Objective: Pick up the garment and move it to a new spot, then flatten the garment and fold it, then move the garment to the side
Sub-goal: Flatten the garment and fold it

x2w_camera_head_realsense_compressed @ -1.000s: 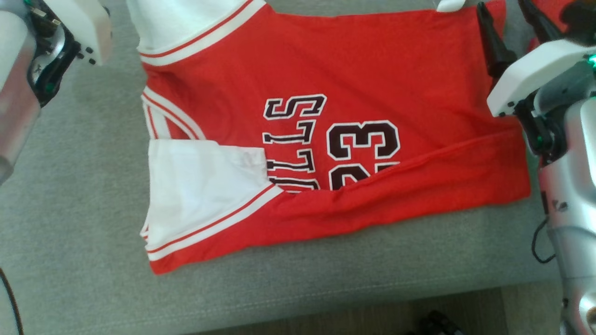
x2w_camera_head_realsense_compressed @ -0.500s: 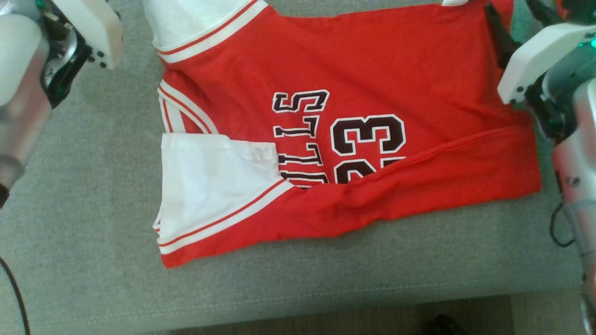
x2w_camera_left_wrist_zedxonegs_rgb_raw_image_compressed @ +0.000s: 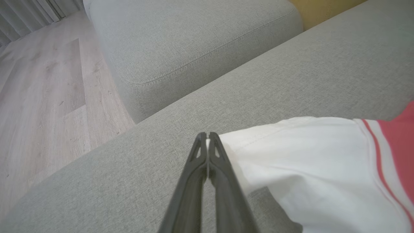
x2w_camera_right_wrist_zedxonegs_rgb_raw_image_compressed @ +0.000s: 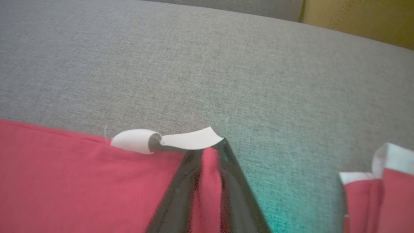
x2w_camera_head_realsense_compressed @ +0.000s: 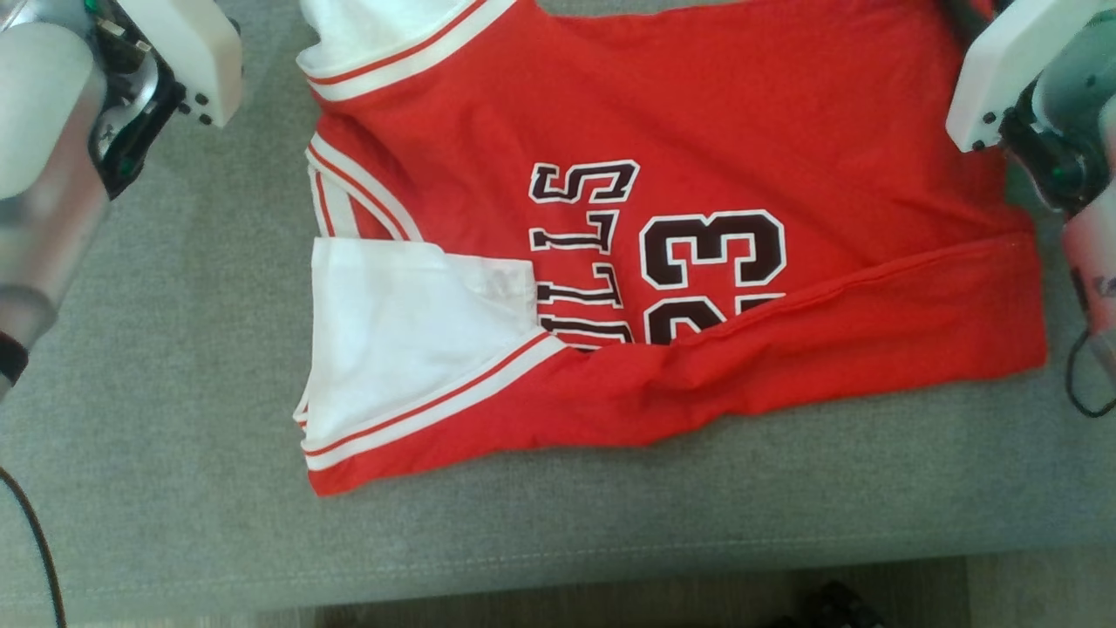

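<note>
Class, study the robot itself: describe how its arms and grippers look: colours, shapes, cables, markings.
The left arm and right arm: silvery rounded forearms, white angular wrist housings, black parts with green lights. A thin black cable loops by the right arm, which bears dark marks. The left gripper and right gripper: two long, slim black fingers tapering to tips.

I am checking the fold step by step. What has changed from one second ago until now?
The right gripper, open before, has closed its fingers on the red edge of the jersey beside the white tag. The head camera shifted, so the jersey only seems to move. The left gripper stayed shut by the white sleeve; the folds look unchanged.
</note>
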